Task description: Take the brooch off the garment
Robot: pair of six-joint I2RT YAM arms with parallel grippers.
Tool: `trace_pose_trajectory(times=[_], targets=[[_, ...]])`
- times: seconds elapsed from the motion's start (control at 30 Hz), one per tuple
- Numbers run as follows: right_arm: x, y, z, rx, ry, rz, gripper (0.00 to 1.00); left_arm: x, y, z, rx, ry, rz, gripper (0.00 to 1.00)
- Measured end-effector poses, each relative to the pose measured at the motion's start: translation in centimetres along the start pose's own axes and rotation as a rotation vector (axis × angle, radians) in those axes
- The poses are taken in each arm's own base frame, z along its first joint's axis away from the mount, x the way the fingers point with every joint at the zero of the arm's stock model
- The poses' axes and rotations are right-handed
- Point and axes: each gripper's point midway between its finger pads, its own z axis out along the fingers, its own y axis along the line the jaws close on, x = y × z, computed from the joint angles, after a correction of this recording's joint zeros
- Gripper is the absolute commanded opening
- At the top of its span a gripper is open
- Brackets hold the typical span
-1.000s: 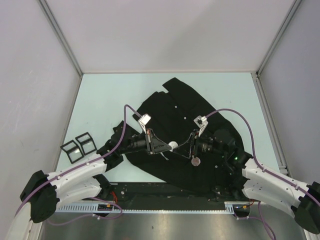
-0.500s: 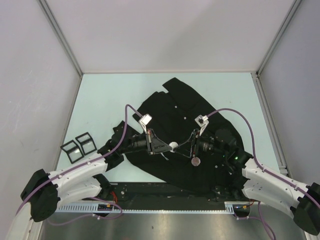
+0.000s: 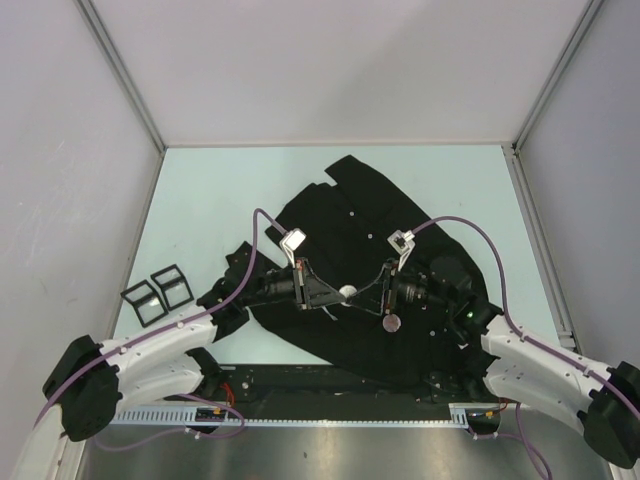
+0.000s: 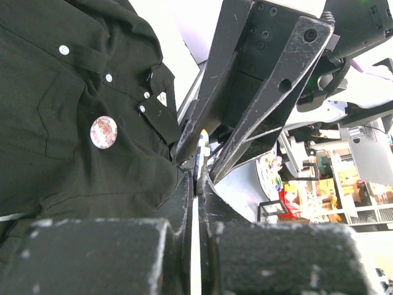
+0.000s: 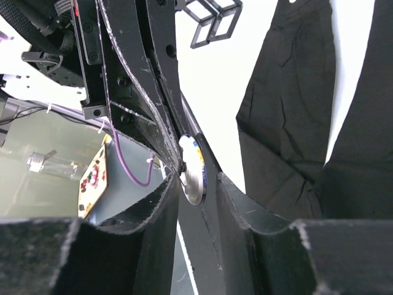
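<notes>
The garment (image 3: pixel 380 215) is a black shirt spread over the middle of the table; it also shows in the left wrist view (image 4: pixel 49 92) and the right wrist view (image 5: pixel 295 110). A round brooch (image 3: pixel 347 292) is held in the air above it, seen edge-on in the left wrist view (image 4: pixel 200 147) and from its silver back in the right wrist view (image 5: pixel 193 169). My left gripper (image 3: pixel 335 294) is shut on this brooch. My right gripper (image 3: pixel 358 292) faces it, jaws open and closely straddling the brooch. A second round brooch (image 3: pixel 392 322) sits pinned on the shirt (image 4: pixel 103 132).
Two small black square frames (image 3: pixel 158 292) lie on the table at the left, also in the right wrist view (image 5: pixel 215 18). Grey enclosure walls (image 3: pixel 100 150) stand on the left, back and right. A black strip runs along the table's near edge (image 3: pixel 330 395).
Almost nothing has moved. Both grippers stay tip to tip at the lifted brooch; the left wrist has shifted very slightly.
</notes>
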Motion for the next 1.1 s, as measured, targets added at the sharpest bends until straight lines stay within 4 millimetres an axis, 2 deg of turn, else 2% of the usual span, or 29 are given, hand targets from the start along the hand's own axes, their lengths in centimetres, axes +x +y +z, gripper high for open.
trace_pose_trajectory(times=[0.37, 0.53, 0.73, 0.97, 1.1], targets=[[0.3, 0.1, 0.3, -0.022, 0.02, 0.02, 0.21, 0.2, 0.1, 0.1, -0.003, 0.006, 0.008, 0.0], [0.6, -0.1, 0.4, -0.022, 0.037, 0.033, 0.2, 0.4, 0.4, 0.1, -0.007, 0.014, 0.037, 0.01], [1.4, -0.5, 0.6, -0.029, 0.079, 0.063, 0.22, 0.8, 0.9, 0.0, -0.04, 0.053, 0.096, 0.0], [1.7, -0.3, 0.7, -0.047, 0.094, 0.064, 0.29, 0.9, 0.8, 0.0, -0.047, 0.078, 0.141, 0.0], [1.9, -0.3, 0.6, -0.05, 0.1, 0.065, 0.26, 1.1, 0.7, 0.0, -0.04, 0.087, 0.145, 0.0]])
